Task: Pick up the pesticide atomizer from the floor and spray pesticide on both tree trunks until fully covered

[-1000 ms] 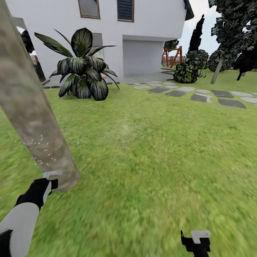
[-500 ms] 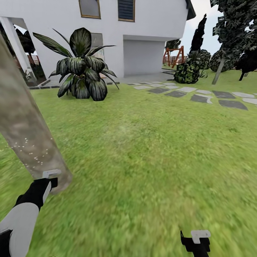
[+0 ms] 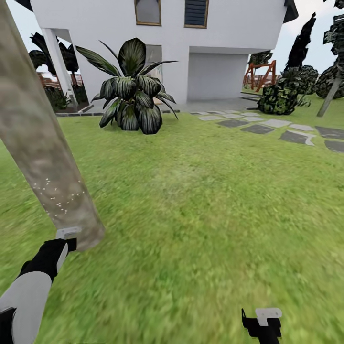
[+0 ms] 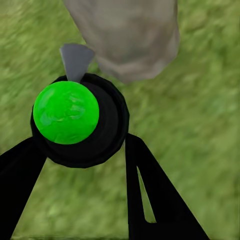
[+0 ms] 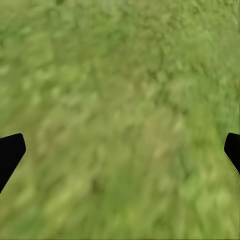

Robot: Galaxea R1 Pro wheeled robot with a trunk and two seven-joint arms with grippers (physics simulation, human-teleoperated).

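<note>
On the lawn [image 3: 200,215], low left: left pincer [image 4: 82,150] clamped around pesticide atomizer [image 4: 66,113], nozzle just short of tree trunk [image 3: 43,157] base. White pesticide specks [image 3: 59,198] on lower bark. Right pincer [image 5: 120,150] spread wide, holding nothing, over grass. Beyond: broad-leaved plant [image 3: 131,91], white house [image 3: 215,43], stepping stones [image 3: 274,129].

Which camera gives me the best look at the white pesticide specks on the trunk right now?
The head view: the white pesticide specks show as a scattered band low on the tree trunk, just above the left gripper. The left wrist view shows the trunk's base beyond the atomizer, but no specks are discernible there. The right wrist view shows grass.
</note>
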